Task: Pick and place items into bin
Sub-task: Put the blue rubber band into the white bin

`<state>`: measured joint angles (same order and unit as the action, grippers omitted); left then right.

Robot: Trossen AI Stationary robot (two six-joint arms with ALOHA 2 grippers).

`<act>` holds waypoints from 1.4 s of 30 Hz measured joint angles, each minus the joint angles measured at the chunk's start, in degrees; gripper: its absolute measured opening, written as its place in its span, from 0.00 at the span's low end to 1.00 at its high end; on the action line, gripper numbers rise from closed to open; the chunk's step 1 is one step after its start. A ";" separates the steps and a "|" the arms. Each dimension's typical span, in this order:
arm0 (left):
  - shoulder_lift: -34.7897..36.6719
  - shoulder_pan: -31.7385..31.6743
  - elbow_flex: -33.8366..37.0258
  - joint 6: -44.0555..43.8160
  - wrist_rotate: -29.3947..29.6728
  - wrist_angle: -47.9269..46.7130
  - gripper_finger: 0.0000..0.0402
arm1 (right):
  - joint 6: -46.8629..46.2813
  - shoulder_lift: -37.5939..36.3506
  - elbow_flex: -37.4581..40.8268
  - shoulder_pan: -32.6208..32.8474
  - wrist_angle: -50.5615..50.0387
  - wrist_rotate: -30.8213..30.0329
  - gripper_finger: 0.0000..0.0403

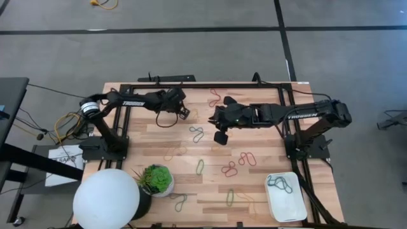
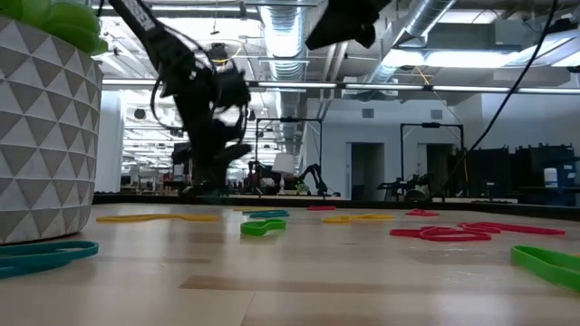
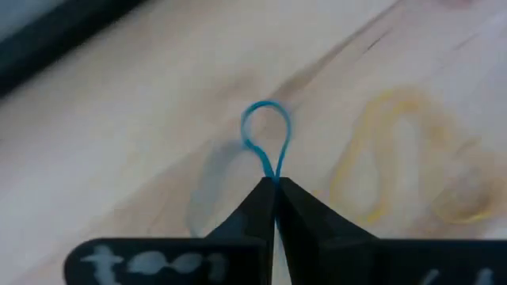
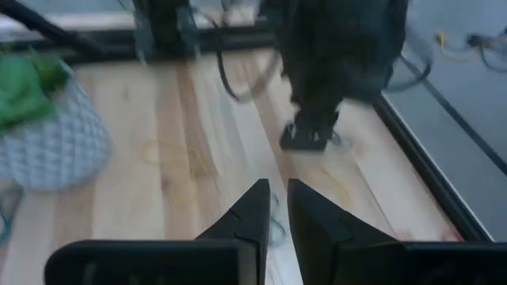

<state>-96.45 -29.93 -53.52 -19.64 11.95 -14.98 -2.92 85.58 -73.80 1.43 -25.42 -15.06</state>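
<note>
Several rubber bands lie flat on the wooden table: red ones (image 1: 245, 159), two green ones (image 1: 200, 166), two teal ones (image 1: 197, 133) and yellow ones (image 3: 400, 158). My left gripper (image 1: 184, 113) is at the far middle of the table, low over it, shut on a teal band (image 3: 265, 131). My right gripper (image 1: 220, 137) hangs high over the table's middle, above a teal band (image 4: 276, 228). Its fingers are a narrow gap apart and hold nothing. The white bin (image 1: 287, 207) stands at the near right with a teal band (image 1: 280, 184) in it. My left gripper pinches one end of the teal band (image 3: 272, 172) between its two fingertips. The rest of the band sticks out beyond the tips as a small open loop (image 3: 265, 119). The loop is clear of the table, with its shadow lying apart from it on the wood.
A white ball lamp (image 1: 106, 198) and a potted plant (image 1: 157, 180) stand at the near left. The black frame rail (image 1: 210, 84) runs along the far edge. The arm bases stand at the left (image 1: 105, 146) and right (image 1: 305, 149).
</note>
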 joint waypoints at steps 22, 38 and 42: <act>8.99 28.95 -2.94 3.95 -0.74 9.32 0.00 | -8.60 -0.04 12.66 8.12 -10.44 -0.89 0.13; 9.06 36.66 -2.94 -0.58 2.31 9.94 0.00 | -1.02 -0.02 14.32 12.14 7.33 -3.66 0.29; 9.06 37.64 -2.94 -0.57 2.26 9.88 0.00 | 2.90 -0.02 14.32 11.44 9.32 -4.65 0.32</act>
<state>-87.39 7.72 -56.47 -20.20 14.21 -5.10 -0.02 85.56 -59.48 12.87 -16.10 -19.71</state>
